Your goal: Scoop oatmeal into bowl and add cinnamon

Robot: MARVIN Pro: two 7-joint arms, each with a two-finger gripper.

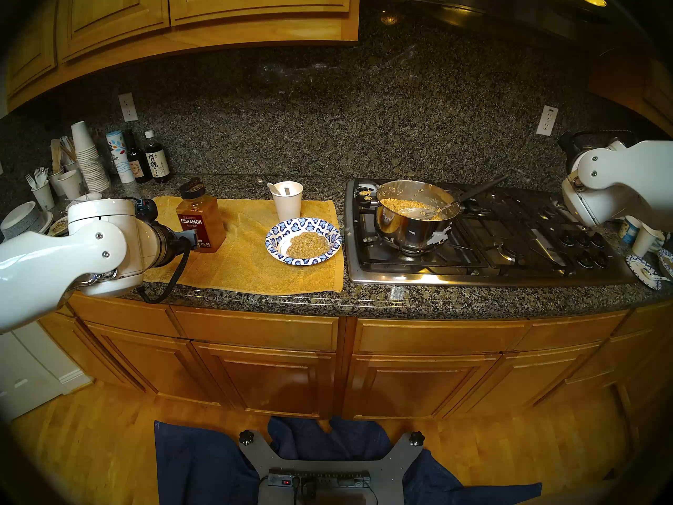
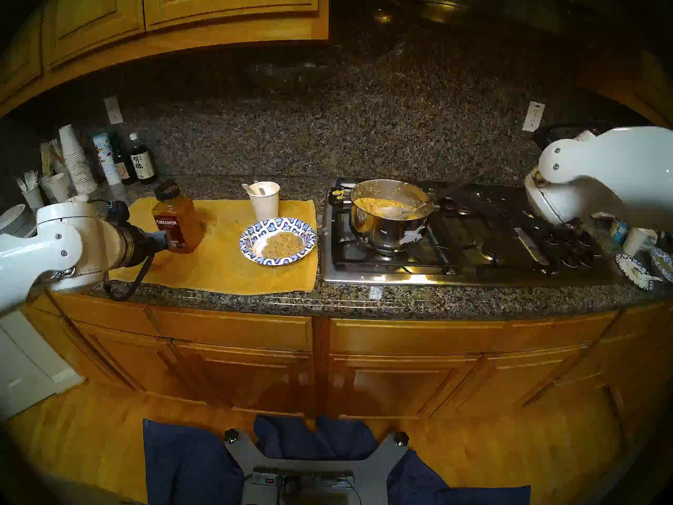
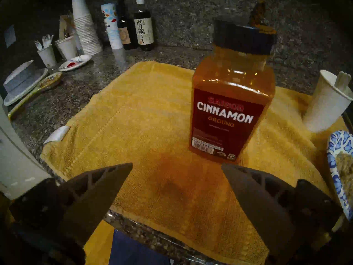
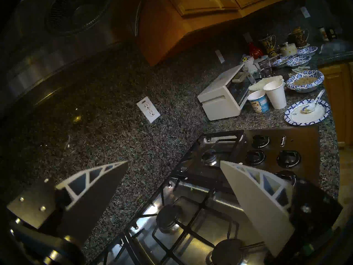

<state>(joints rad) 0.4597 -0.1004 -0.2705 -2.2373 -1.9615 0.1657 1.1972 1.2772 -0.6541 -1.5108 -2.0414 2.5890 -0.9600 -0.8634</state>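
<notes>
Left fingers (image 3: 176,166): spread wide and empty, hovering over the front of the yellow towel (image 3: 133,109), pointing toward the jar but not touching it.
Right fingers (image 4: 173,164): spread apart with nothing between them, held above the right side of the stove (image 4: 191,211), aimed at the granite backsplash and well away from the pan.
Cinnamon (image 1: 198,222): jar standing upright on the left part of the towel, just ahead of the left fingers; its black cap has the flip flap raised.
Bowl (image 1: 304,240): on the right part of the towel, between the jar and the stove, near the desk (image 1: 400,293) edge.
Oatmeal (image 1: 307,244): a lumpy portion lies in the bowl's white centre; more sits in the steel pan (image 1: 413,216) on the stove's left burner, where a spoon (image 1: 422,212) rests inside.
Paper cup (image 1: 287,200): upright behind the bowl on the towel, with a white utensil in it.
Back left of the desk: stacked paper cups, forks in a cup, dark bottles.
</notes>
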